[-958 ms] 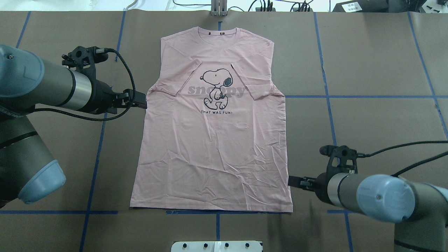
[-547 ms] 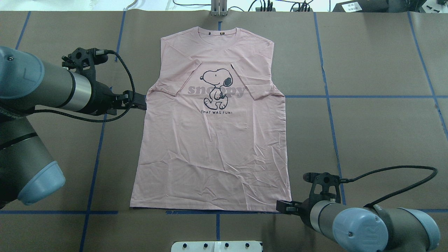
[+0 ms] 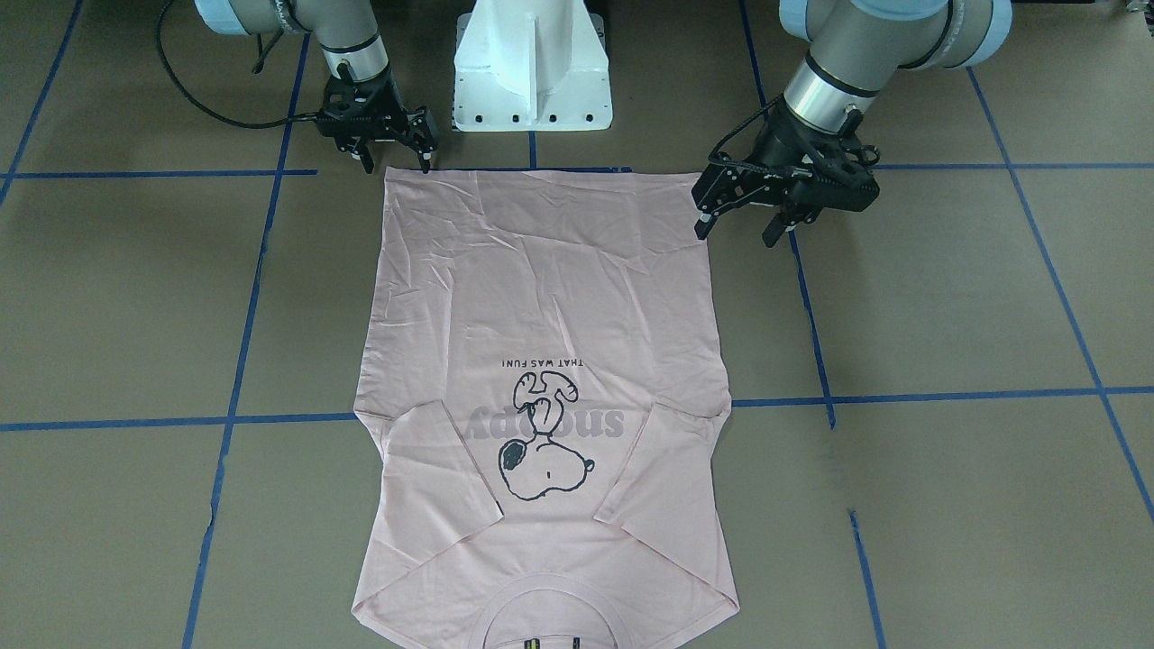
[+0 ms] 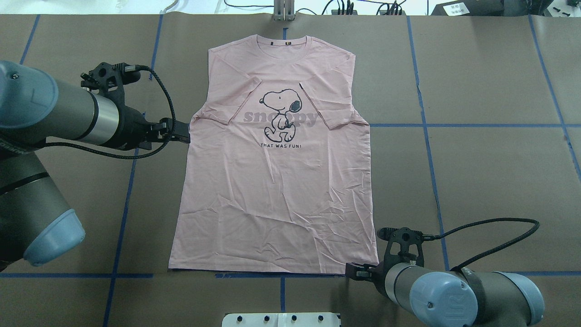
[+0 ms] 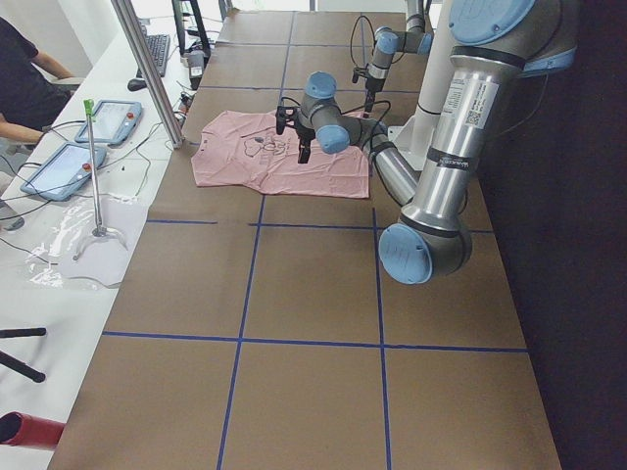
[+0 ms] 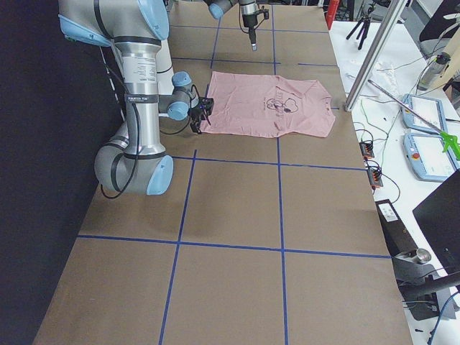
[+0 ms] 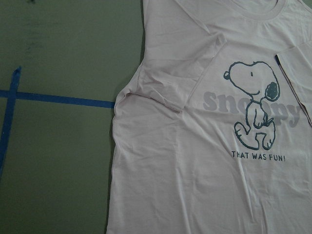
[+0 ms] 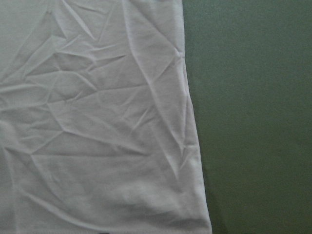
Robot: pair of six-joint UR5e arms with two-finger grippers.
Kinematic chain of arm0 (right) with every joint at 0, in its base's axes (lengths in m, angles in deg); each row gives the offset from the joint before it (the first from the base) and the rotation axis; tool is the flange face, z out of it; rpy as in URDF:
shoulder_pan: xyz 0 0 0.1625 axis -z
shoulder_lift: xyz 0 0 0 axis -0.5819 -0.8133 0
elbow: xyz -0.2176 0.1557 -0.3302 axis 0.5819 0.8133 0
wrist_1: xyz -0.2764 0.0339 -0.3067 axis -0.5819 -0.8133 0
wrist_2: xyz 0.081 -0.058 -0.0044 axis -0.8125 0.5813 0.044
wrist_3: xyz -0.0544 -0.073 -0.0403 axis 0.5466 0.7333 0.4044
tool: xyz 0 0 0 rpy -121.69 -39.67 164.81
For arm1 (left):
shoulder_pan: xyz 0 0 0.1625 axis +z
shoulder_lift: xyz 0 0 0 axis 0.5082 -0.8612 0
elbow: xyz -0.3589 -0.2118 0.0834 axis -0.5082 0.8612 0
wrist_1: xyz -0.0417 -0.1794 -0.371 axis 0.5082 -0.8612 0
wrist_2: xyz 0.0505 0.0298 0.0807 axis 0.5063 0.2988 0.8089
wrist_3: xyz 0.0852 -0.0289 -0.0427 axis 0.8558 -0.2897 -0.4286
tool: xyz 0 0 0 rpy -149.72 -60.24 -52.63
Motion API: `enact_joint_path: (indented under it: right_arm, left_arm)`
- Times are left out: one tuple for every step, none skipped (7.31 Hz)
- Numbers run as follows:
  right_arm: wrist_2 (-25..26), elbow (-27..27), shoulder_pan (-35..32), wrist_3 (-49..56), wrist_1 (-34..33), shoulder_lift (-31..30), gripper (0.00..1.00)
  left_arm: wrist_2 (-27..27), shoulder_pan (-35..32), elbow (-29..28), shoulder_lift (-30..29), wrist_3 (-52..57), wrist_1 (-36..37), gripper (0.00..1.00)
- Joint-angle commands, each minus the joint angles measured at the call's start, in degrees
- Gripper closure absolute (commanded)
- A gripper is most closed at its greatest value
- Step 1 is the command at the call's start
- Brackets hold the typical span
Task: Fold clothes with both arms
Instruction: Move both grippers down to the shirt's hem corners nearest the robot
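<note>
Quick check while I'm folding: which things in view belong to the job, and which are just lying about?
Job:
- pink T-shirt, flat on the table
- left gripper, fingers open
- right gripper, fingers open, at the hem corner

Lying about:
- white pedestal base
- tablet on the side bench
- blue tape lines

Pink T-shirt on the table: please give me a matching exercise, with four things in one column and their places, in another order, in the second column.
Things
1. left gripper
2. right gripper
3. collar
4. sleeves

Places
A. folded in over the front of the shirt
B. by a bottom corner of the shirt
C. at the shirt's end away from the white base
D. beside a long side edge of the shirt

Pairs: 1-D, 2-B, 3-C, 4-A
</note>
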Motion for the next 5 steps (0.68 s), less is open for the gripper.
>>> enact_joint_path:
  right_arm:
    - [-0.1, -0.1, 0.0, 0.4, -3.3, 0.2, 0.06]
    - [-0.2, 0.0, 0.0, 0.4, -4.5, 0.8, 0.10]
    - [-0.2, -0.2, -0.1, 0.4, -4.5, 0.8, 0.11]
    - [-0.2, -0.2, -0.1, 0.4, -4.5, 1.0, 0.12]
    - [-0.3, -0.2, -0.5, 0.6, -4.5, 1.1, 0.13]
  left_arm:
    - [0.0, 0.1, 0.0, 0.0, -0.1, -0.1, 0.00]
    - [0.0, 0.1, 0.0, 0.0, -0.1, -0.2, 0.00]
    - [0.0, 0.1, 0.0, 0.0, -0.1, -0.2, 0.00]
    - [0.0, 0.1, 0.1, 0.0, -0.1, -0.2, 0.00]
    - [0.0, 0.2, 0.0, 0.0, -0.1, -0.2, 0.00]
